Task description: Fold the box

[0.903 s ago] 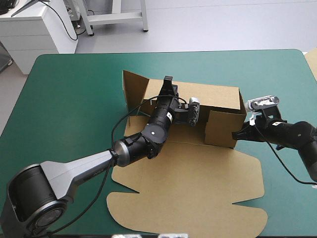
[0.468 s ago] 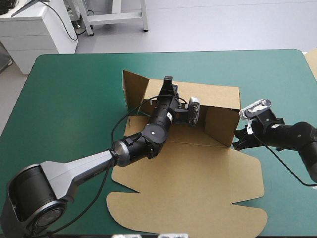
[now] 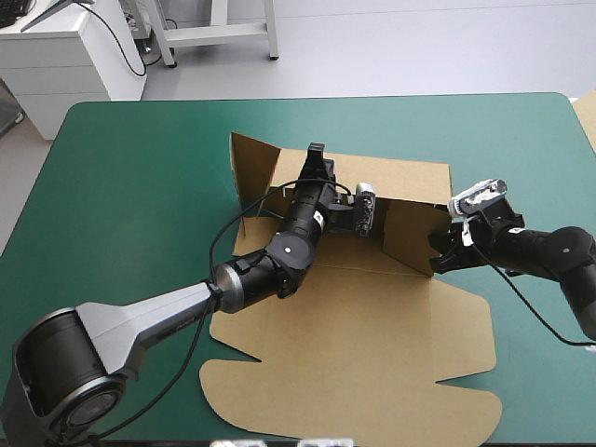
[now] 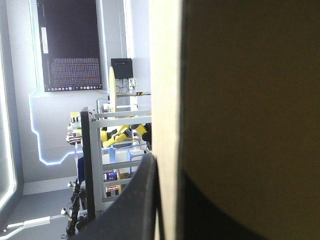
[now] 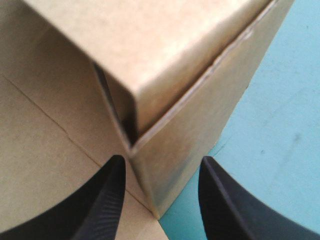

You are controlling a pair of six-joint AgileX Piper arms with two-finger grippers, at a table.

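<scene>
- desk point(image 3: 121, 186): teal-green cover with rounded corners. There is broad bare ground on the left side, a bare strip along the far edge, and a narrower bare patch on the right around the right arm point(image 3: 549, 253).
- box point(image 3: 363, 321): brown board, partly raised, at the desk's middle and set a little toward the right. Its flat part runs close to the desk's near edge.
- rear wall point(image 3: 410, 179): upright, running left to right, with bare cover behind it.
- left flap point(image 3: 250, 172): upright, slanting outward from the rear wall's left end, so that corner stands open.
- right wall point(image 3: 412, 237): upright, coming forward from the rear wall's right end. In the right wrist view a dark slit shows at its corner, where two sheets meet without lying flush.
- lid point(image 3: 372, 382): flat on the cover with a scalloped outline, stretching from the floor of the tray toward the near edge.
- tray contents: the left arm point(image 3: 284, 247) crosses the floor from the near left, its wrist inside the walls.
- left jaws: clenched on the box at the rear wall's top edge. The left wrist view shows the sheet's pale edge running up between the black fingers point(image 4: 131, 205), one on each face.
- right jaws: released, with the fingers point(image 5: 107, 200) standing apart on either side of the right wall's near corner. Whether they touch it I cannot tell. Bare cover lies beside the outer finger.
</scene>
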